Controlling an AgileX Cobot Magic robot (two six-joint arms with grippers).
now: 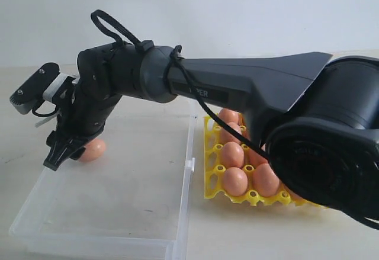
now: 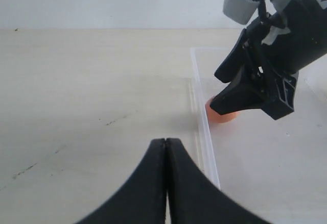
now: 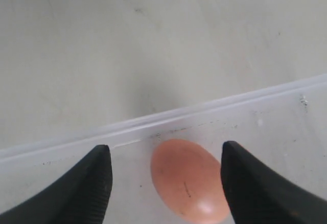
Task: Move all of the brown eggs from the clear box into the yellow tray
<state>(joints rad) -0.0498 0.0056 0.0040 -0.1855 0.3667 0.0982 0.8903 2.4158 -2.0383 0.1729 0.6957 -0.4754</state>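
The right arm reaches across the middle to the left side of the scene, and the right gripper (image 1: pixel 62 158) points down into the clear box (image 1: pixel 118 212) near its far left corner. Its fingers (image 3: pixel 92 183) are spread wide on either side of a single brown egg (image 3: pixel 188 180), with a visible gap between the shell and only one finger. This egg lies on its side on the box floor, just beside the box's transparent wall, and no other egg shows in the box. To the right of the box, close alongside it on the bench (image 2: pixel 92 91), sits the yellow tray (image 1: pixel 249 199). The other brown eggs (image 1: pixel 233 154) stand in its cups, though the arm hides part of the tray. The left gripper (image 2: pixel 166 152) is over bare bench just outside the box wall, its fingers pressed together with nothing between them.
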